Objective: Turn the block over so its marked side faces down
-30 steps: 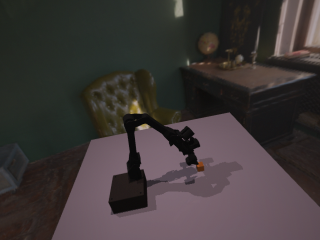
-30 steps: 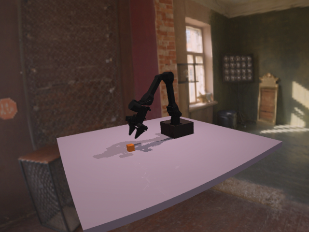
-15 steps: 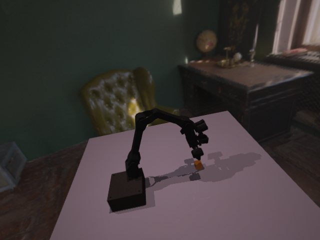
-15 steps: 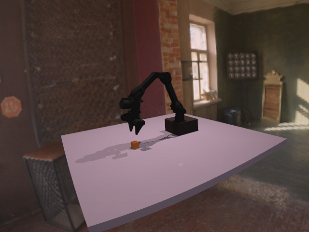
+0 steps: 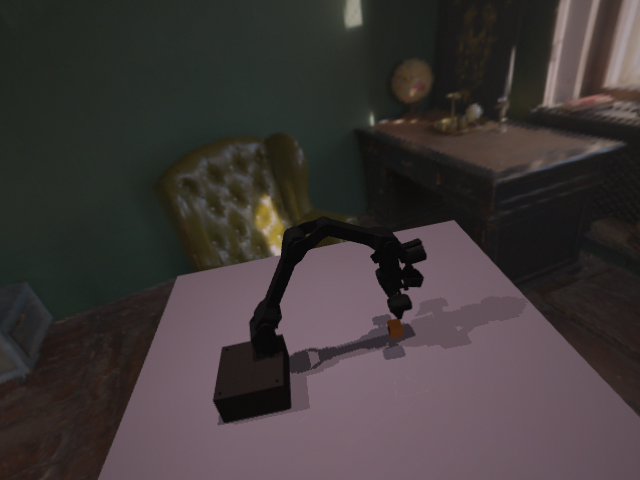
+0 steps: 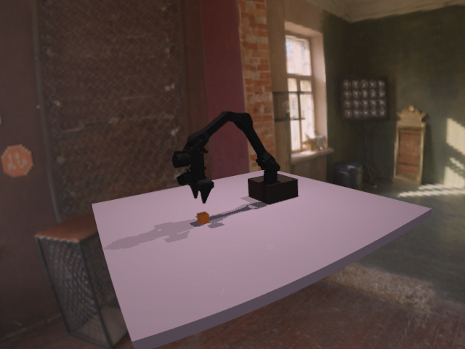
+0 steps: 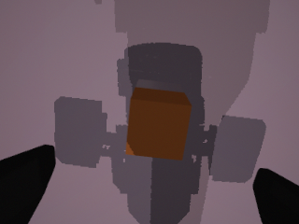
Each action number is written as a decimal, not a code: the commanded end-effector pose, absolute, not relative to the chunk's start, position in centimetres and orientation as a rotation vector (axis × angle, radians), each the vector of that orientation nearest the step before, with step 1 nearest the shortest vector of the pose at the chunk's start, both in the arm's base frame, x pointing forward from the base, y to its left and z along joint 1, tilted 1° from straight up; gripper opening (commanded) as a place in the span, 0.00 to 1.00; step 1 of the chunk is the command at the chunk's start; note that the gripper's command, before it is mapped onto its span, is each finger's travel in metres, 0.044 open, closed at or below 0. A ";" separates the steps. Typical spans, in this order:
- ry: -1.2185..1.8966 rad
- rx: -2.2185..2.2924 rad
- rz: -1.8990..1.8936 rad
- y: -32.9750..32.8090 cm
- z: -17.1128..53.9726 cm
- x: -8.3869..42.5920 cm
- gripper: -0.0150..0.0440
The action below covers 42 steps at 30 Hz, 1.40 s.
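While exterior shows tool (image 6: 200, 195) raised, wrist centres block (image 7: 159, 125)

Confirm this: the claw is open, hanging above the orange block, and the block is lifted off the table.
Not quite. The block is not lifted; it rests on the table, as the exterior view shows. The rest holds: the claw is open and hangs above the block, holding nothing.

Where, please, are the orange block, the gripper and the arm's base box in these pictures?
orange block (image 7: 159, 125): wrist view, middle of its top face.
gripper (image 6: 200, 195): exterior view, midway between the open fingertips, above the block.
base box (image 5: 251, 383): top view, middle of its top face.
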<state>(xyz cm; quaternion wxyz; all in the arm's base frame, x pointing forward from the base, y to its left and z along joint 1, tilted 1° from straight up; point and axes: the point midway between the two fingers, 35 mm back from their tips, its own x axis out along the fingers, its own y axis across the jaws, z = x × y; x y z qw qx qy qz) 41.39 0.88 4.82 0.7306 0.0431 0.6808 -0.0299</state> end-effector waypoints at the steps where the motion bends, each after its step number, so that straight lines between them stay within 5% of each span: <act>1: 1.535 0.093 -0.060 1.0 2.0 40.9 1.00; 42: 1.536 0.093 -0.060 1.0 -2.8 41.1 0.96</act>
